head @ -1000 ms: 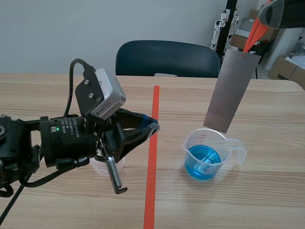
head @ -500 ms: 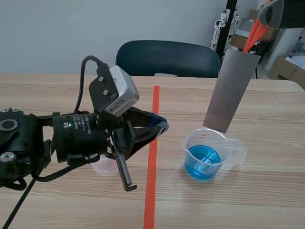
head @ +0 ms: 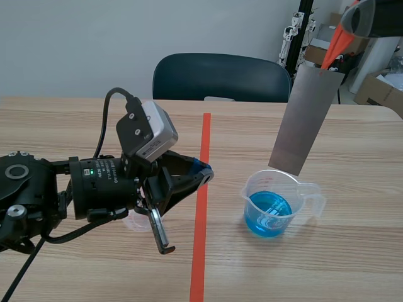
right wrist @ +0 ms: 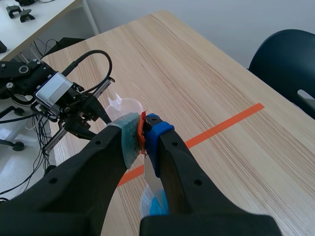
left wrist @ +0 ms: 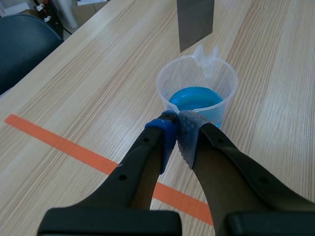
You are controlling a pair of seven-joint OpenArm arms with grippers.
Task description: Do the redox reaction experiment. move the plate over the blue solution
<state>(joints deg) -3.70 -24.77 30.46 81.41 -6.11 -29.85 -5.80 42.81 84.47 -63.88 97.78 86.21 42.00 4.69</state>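
Grey metal plate [head: 306, 119] hangs near-upright below the right gripper [right wrist: 143, 132], which pinches the orange-red strip at its top; its lower end points toward the clear blue-solution beaker [head: 272, 202].

You've got a light wood-grain worktop [head: 352, 264] with an orange-red tape line [head: 201, 207] down its middle. A dark teal round-backed chair [head: 220, 77] sits at its far edge, with a plain pale grey wall [head: 75, 44] behind. Brown cardboard boxes [head: 378, 91] and a black upright pole [head: 304, 25] are far right. The right wrist view shows a white side desk [right wrist: 39, 19] and black cables [right wrist: 22, 123] on the pale floor [right wrist: 15, 167].
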